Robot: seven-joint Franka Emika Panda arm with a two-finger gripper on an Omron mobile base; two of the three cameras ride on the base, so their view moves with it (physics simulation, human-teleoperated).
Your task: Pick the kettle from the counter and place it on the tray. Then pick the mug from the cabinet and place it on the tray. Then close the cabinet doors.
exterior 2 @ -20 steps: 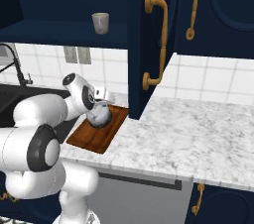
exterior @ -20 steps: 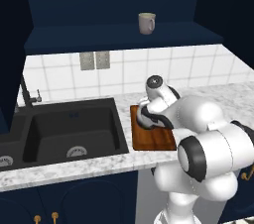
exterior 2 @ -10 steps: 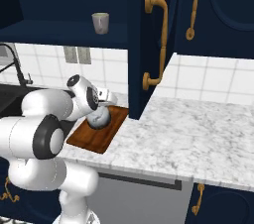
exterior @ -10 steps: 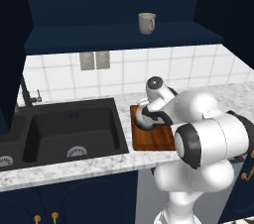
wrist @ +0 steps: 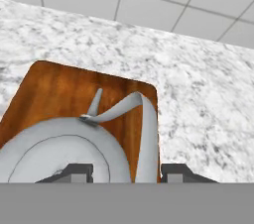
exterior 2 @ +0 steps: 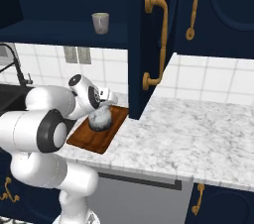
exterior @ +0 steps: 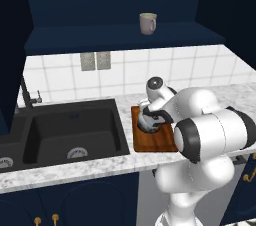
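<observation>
Hand view: gripper jaws spread around kettle handle | kettle on tray | risk: retreating fingertip at 3 o'clock snags handle, tips kettle

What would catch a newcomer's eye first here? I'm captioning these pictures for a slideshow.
The bulky white robot arm bends low over a squat white-grey kettle sitting on the reddish-brown wooden tray beside the black sink. Above, a lone beige mug stands on the navy cabinet's shelf.
</observation>
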